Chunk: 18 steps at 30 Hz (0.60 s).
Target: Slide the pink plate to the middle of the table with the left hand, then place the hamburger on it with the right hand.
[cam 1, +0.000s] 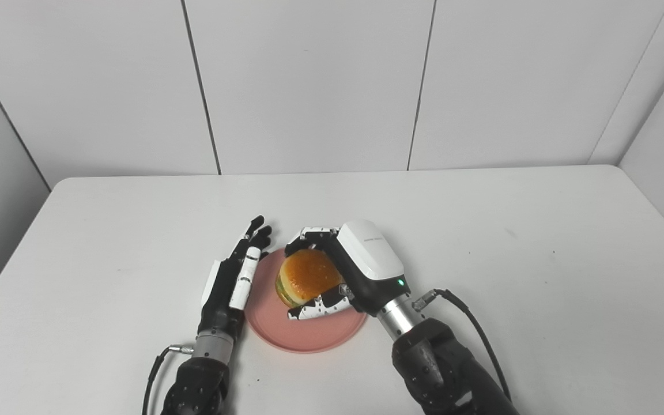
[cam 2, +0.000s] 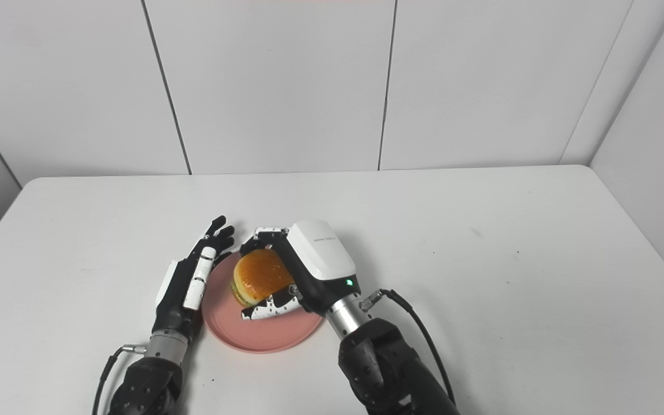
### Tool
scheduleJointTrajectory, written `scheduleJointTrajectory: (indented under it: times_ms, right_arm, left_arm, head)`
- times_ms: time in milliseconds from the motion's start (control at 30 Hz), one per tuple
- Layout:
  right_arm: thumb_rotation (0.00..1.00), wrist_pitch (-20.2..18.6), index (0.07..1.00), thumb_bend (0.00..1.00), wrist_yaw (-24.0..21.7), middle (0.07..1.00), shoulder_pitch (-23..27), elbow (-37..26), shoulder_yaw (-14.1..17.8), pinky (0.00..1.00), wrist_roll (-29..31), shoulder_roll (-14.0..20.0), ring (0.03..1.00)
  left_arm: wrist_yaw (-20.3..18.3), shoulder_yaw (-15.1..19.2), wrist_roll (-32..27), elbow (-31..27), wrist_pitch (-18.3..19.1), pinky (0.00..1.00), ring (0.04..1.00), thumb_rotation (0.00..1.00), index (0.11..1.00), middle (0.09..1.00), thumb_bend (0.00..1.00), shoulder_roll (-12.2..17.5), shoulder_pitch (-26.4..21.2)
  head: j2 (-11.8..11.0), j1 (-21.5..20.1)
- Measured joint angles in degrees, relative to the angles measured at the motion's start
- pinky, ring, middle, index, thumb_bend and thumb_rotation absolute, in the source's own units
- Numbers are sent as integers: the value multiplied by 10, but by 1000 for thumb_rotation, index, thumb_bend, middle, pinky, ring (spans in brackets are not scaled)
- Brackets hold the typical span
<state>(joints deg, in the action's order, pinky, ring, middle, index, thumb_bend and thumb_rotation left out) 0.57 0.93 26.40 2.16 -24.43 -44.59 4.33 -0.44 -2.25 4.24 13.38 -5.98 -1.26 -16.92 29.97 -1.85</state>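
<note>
**Operator:** While both arms are in frame, how far along am I?

**Describer:** Your pink plate (cam 1: 314,337) lies on the white worktop (cam 1: 482,242), near the front edge and roughly central from side to side, so the sliding step looks finished. Your left robot hand (cam 1: 237,276) rests just beside the plate's left rim, fingers straight and spread a little, holding nothing. Your right robot hand (cam 1: 338,271) is wrapped around the hamburger (cam 1: 306,276), fingers over the far side and thumb under the near side. The hamburger sits over the plate, roughly upright. Whether it touches the plate, I cannot tell.

**Operator:** So what is left?

**Describer:** I judge only the release: settle the hamburger, loosen the fingers, draw your arm away.

**Operator:** Does either camera add anything?

**Describer:** Very little. The right eye view places everything further left and shows slightly more of the plate's pink surface (cam 2: 225,314) between the hamburger and your left robot hand. Neither view shows the underside of the hamburger.
</note>
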Motion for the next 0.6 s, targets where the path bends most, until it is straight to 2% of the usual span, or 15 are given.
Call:
scheduleJointTrajectory:
  times_ms: [333, 533, 600]
  right_arm:
    - [0, 11, 509, 511, 16, 429, 19, 84, -11, 194, -20, 11, 388]
    - [0, 22, 512, 511, 22, 426, 34, 98, -18, 222, -28, 18, 391]
    - [0, 22, 513, 511, 22, 426, 39, 108, -22, 226, -35, 20, 391]
  left_arm:
    - [10, 2, -4, 3, 1, 889, 928, 1000, 925, 934, 610, -27, 0]
    - [22, 6, -4, 8, -1, 909, 933, 1000, 947, 952, 582, -35, -2]
    - [26, 6, -4, 9, -2, 944, 949, 1000, 967, 967, 582, -35, -3]
  head:
    - [-2, 22]
    - [-2, 25]
    - [-2, 26]
